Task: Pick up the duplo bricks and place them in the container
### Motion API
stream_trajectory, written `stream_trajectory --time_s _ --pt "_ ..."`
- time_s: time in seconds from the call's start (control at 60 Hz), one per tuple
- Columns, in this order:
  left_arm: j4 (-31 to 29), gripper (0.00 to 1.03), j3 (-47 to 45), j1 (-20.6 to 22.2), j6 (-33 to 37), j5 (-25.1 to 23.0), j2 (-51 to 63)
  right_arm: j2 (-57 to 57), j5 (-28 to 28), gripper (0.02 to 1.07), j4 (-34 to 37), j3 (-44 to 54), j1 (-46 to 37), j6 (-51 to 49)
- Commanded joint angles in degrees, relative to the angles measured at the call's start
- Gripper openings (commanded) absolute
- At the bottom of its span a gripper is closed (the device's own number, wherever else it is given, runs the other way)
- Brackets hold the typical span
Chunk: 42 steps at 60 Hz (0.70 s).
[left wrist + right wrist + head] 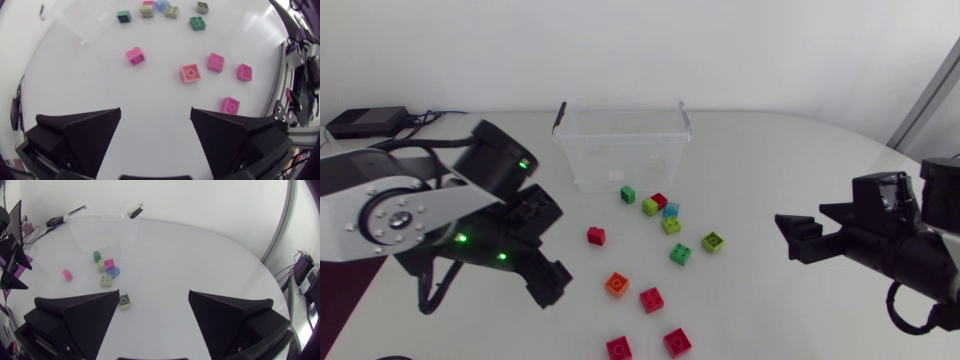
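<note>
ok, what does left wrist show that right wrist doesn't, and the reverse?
Only left wrist: the orange duplo brick, three red duplo bricks around it, and the open left tool. Only right wrist: the clear plastic container whole (left wrist catches just a corner), and the open right tool. Both: the lone red brick and the green, lime and blue brick cluster by the container.

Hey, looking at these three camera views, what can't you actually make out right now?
- Left wrist view: the container is cut off by the edge, so its inside is unseen.
- Right wrist view: the orange brick does not show, likely behind a finger of the right hand.
- Head view: the white patch on the container is too small to identify.
</note>
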<state>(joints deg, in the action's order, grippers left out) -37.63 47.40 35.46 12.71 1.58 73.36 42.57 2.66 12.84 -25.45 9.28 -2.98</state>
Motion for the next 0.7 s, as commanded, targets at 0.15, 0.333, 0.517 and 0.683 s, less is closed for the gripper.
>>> stream_trajectory --time_s 0.15,0.333,0.517,0.683 --pt "-2.2 0.96 5.0 13.5 0.2 0.2 10.8 6.4 0.5 1.02 3.5 -2.2 2.7 0.2" --pt "-2.1 0.95 5.2 18.8 -0.6 1.5 17.4 7.6 2.4 1.02 5.1 -2.1 5.0 -6.1" --pt "-0.6 0.93 4.7 19.5 -0.8 1.7 20.0 11.7 6.2 1.02 4.2 -3.2 5.2 -8.5" --pt "-0.6 0.91 4.4 21.8 -1.0 1.3 19.5 17.2 6.2 1.02 3.8 -5.1 6.6 -9.9"
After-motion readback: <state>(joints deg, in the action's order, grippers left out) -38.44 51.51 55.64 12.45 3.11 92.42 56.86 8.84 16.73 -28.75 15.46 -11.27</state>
